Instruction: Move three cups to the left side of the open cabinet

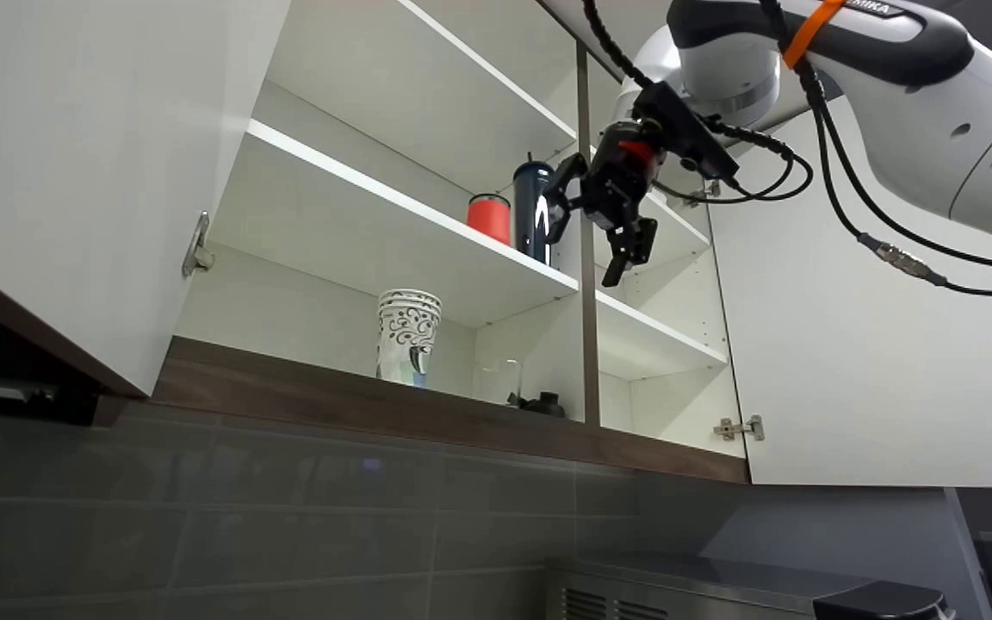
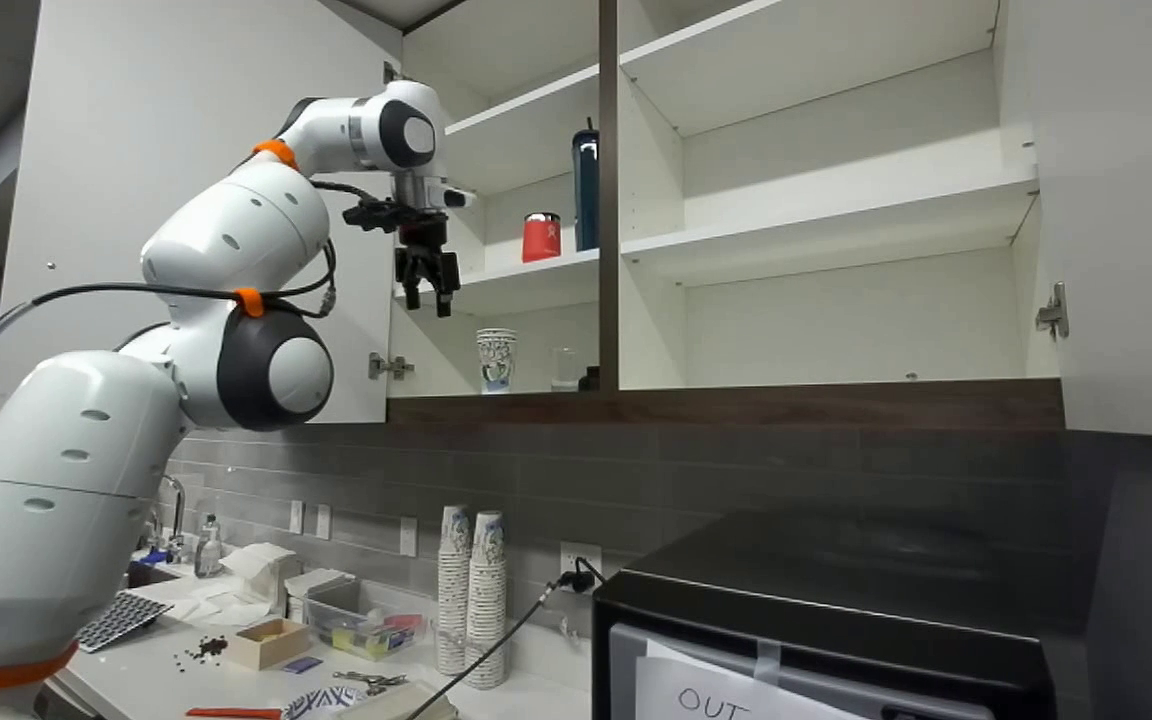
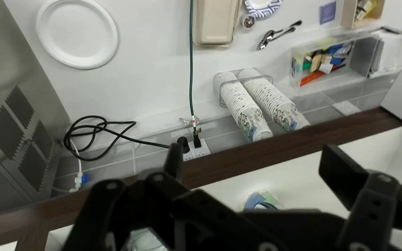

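Watching from afar, I see every shelved cup left of the brown post [image 2: 608,200] in both exterior views: the red cup [image 1: 489,220] and dark blue tumbler [image 1: 530,211] stand upright on a shelf [image 1: 393,196] of the open cabinet [image 2: 826,405], and the nested patterned cups [image 1: 408,331] stand upright below it, near a clear glass [image 2: 564,368]. The post, the shelf edge and the wide-open doors [image 1: 875,405] crowd the space around me. Down on the counter [image 3: 145,69] sit two tall cup stacks [image 3: 241,104], a white plate [image 3: 77,33] and a clear bin [image 3: 361,55]. My gripper [image 1: 585,257] hangs before the cabinet, its fingers [image 3: 340,170] spread wide with just air between them, apart from every cup.
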You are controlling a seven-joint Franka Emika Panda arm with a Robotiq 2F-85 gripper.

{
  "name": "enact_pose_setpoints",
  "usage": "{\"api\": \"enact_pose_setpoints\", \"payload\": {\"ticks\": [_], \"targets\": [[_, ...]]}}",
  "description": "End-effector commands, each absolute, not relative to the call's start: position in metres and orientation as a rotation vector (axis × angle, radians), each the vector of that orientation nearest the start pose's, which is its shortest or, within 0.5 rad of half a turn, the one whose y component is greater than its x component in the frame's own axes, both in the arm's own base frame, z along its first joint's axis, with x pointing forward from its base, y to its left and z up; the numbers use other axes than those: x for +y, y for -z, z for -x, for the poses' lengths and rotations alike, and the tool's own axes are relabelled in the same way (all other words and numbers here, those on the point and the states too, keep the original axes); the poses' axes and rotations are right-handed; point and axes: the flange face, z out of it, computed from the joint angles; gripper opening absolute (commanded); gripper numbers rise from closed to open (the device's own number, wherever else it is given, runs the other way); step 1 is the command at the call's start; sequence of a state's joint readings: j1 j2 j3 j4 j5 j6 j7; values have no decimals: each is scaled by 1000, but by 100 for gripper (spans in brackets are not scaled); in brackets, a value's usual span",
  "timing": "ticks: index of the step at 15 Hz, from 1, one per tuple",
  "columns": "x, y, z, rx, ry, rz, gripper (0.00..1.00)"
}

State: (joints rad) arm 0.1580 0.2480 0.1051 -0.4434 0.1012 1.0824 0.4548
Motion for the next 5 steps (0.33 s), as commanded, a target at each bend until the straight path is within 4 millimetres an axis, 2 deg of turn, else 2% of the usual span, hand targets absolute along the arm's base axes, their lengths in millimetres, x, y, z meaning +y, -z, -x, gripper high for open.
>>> {"api": "enact_pose_setpoints", "payload": {"ticks": [1, 5], "targets": [[113, -904, -442, 118, 481, 2879, 100], [108, -905, -440, 22, 492, 2896, 100]]}}
